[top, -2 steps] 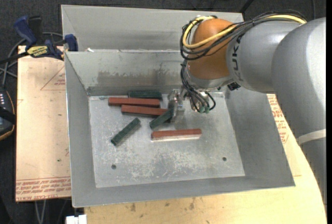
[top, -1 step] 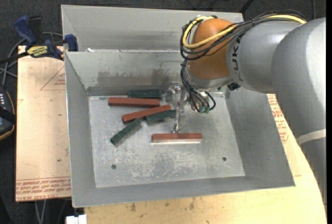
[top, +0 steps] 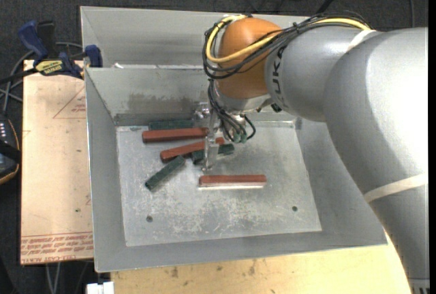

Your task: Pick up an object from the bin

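The end effector (top: 208,155) stands low at the centre of the frame. Its tip is at the right end of a red-brown bar (top: 182,150) and against a short dark green piece (top: 223,148). Its opening cannot be determined, nor whether anything is gripped.

- Just above: a second red-brown bar (top: 174,135), with a dark green bar (top: 170,125) behind it.
- Lower left: another dark green bar (top: 165,174).
- Just below: a third red-brown bar (top: 231,180).

All rest on the floor of the bin (top: 225,218).

Probable faults:
- The pieces are crowded, so closing may catch two at once.
- A bar gripped at its end may pivot and drop during the lift.
- A neighbouring bar may be dragged along.
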You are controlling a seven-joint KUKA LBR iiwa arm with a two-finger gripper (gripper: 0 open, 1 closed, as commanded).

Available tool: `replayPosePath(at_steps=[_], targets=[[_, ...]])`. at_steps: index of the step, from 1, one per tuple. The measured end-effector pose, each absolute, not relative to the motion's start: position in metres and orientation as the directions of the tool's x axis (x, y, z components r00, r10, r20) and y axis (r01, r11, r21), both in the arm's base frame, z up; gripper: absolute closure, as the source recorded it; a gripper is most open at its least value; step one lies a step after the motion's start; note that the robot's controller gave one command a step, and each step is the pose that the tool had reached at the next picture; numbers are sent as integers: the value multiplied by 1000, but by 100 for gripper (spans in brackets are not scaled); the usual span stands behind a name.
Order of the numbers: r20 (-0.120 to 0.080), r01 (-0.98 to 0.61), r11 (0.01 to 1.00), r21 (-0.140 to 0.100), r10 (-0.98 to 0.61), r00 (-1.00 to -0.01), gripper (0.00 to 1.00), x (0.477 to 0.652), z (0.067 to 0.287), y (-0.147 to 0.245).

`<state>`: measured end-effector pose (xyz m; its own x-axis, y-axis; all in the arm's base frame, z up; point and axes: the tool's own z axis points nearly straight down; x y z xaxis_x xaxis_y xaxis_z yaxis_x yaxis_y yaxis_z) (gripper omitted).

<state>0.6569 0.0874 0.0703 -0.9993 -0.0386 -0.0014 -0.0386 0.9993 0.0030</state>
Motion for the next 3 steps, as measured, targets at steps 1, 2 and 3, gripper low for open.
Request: replayPosePath(at_steps=[1,2,3], targets=[[-3,-33,999,2,-33,-999,100,657,71,84],[-10,-330,944,-2,-330,-944,100,654,215,77],[-7,-654,756,-3,-654,-756,100,636,310,117]])
